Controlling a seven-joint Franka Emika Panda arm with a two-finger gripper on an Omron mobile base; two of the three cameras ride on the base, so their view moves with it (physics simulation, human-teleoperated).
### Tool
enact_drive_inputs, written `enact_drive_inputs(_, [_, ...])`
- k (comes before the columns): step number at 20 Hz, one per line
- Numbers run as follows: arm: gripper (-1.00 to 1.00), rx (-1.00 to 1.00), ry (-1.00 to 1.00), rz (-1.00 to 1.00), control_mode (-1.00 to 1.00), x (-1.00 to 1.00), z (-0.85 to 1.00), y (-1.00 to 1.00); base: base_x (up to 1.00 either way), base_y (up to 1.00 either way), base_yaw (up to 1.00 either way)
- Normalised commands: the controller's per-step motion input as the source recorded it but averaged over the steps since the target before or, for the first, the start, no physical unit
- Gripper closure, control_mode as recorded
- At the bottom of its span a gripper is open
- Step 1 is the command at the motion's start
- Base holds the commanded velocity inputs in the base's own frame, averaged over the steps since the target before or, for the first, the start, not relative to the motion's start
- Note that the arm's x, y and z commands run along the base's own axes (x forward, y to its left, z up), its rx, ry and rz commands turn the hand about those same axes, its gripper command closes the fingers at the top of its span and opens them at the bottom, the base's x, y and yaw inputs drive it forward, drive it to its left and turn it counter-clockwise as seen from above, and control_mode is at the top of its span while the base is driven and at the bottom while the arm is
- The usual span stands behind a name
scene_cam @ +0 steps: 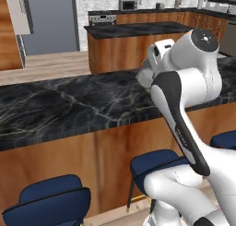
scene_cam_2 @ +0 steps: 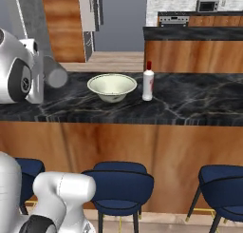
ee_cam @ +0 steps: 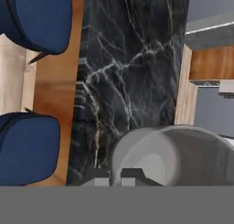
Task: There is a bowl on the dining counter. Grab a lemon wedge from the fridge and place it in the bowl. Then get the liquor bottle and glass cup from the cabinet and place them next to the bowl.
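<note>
The claw [ee_cam: 115,176] is clamped on the glass cup [ee_cam: 176,155]. In the hand view its two little finger tips pinch the near rim of the cup, and the cup is held roughly upright with its open mouth facing the camera. In the right base view the cup [scene_cam_2: 55,74] sticks out from the robot's hand at the left, held up in the air above the table [scene_cam_2: 190,103], not touching it.

The bowl [scene_cam_2: 112,87] sits on the black marble table, just to the right of the cup. The bottle [scene_cam_2: 148,84] with the red cap stands upright just beside the bowl, on its right. They do not touch.

Blue stools [scene_cam_2: 121,185] stand on the near side of the table. Far behind is the grey fridge [scene_cam: 50,20] and a kitchen counter with a microwave [scene_cam_2: 207,6].
</note>
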Motion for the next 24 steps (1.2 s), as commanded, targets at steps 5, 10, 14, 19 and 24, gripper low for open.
enact_drive_inputs(5, [1.0, 0.02, 0.29, 0.0, -1.0, 0.81, -0.1, 0.26, 0.0, 0.0, 0.0])
enact_drive_inputs(10, [1.0, 0.01, 0.2, 0.02, -1.0, 0.33, -0.26, 0.0, 0.0, 0.0, 0.0])
enact_drive_inputs(14, [1.0, 0.0, 0.09, 0.0, -1.0, 0.2, -0.28, 0.0, 0.0, 0.0, 0.0])
enact_drive_inputs(19, [1.0, 0.0, 0.04, 0.0, -1.0, 0.3, -0.33, 0.0, 0.0, 0.0, 0.0])
enact_drive_inputs(24, [1.0, 0.0, 0.05, 0.0, -1.0, 0.45, -0.35, 0.0, 0.0, 0.0, 0.0])
